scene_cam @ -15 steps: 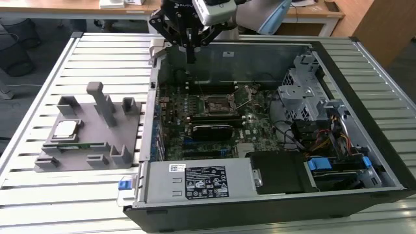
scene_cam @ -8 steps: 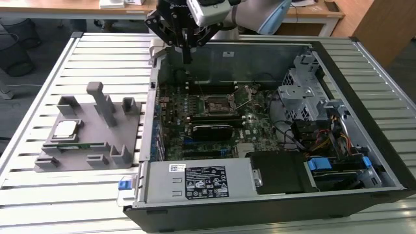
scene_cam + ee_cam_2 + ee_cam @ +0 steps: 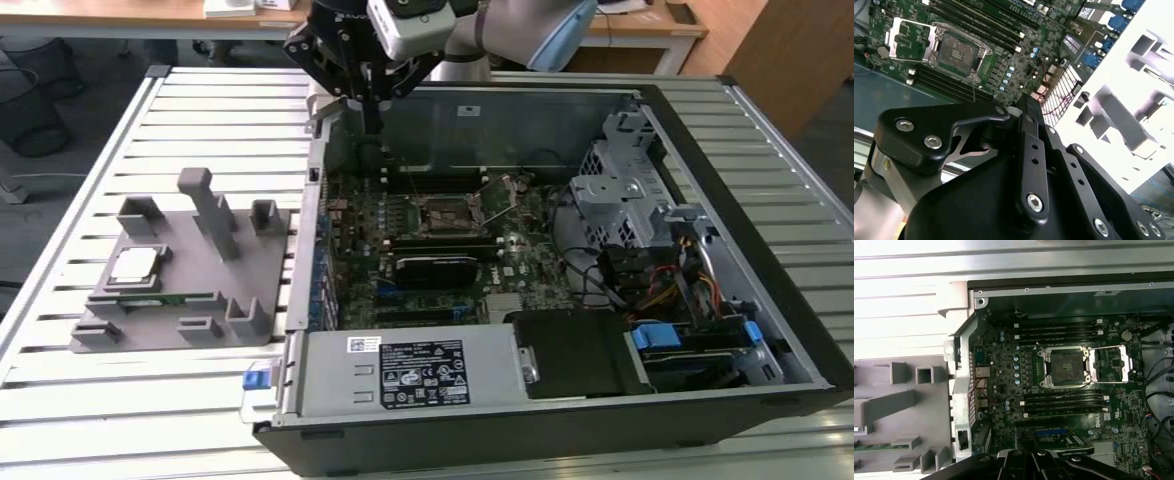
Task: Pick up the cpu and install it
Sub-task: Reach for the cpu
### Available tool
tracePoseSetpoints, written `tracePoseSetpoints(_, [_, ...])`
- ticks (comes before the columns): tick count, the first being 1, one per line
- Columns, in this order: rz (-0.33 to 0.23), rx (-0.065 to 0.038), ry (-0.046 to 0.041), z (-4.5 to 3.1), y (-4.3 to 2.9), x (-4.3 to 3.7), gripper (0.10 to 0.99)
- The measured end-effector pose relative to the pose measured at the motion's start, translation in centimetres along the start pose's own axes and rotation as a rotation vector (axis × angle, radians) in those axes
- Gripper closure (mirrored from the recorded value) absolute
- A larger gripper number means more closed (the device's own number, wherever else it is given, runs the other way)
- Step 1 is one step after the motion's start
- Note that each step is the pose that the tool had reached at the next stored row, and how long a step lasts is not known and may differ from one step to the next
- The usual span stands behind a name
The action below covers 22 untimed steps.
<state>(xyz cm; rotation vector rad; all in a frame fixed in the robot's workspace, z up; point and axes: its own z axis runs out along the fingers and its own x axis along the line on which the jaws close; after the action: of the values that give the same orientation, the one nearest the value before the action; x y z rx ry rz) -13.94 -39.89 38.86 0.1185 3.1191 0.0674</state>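
The cpu (image 3: 134, 265), a small silvery square chip, lies on the grey parts holder (image 3: 180, 290) at the exterior view's left, beside the open computer case. My gripper (image 3: 370, 122) hangs high over the case's far left corner, well away from the cpu. Its fingers point down and are shut with nothing between them. The empty cpu socket (image 3: 447, 210) sits in the middle of the green motherboard. In both wrist views the socket (image 3: 956, 50) (image 3: 1064, 365) shows with its metal frame (image 3: 1110, 362) flipped open to one side.
A long green memory stick (image 3: 154, 299) lies on the holder near the cpu. The holder has upright posts (image 3: 200, 205). Inside the case are a black card (image 3: 434, 265), a drive cage (image 3: 621, 190), cables (image 3: 667, 290) and the power supply (image 3: 414, 375). The slatted metal table (image 3: 94, 160) surrounds everything.
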Motion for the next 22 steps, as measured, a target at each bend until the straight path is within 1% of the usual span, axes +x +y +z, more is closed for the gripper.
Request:
tracePoseSetpoints(4, [0.000, 0.000, 0.0027, 0.19, -0.04, 0.39, 0.980])
tracePoseSetpoints(7, [0.000, 0.001, 0.0066, 0.36, -0.06, 0.67, 0.980])
tracePoseSetpoints(11, [0.000, 0.000, 0.0070, 0.51, -0.10, 1.24, 0.980])
tracePoseSetpoints(22, [0.000, -0.002, 0.0072, 0.54, -0.30, 3.86, 0.980])
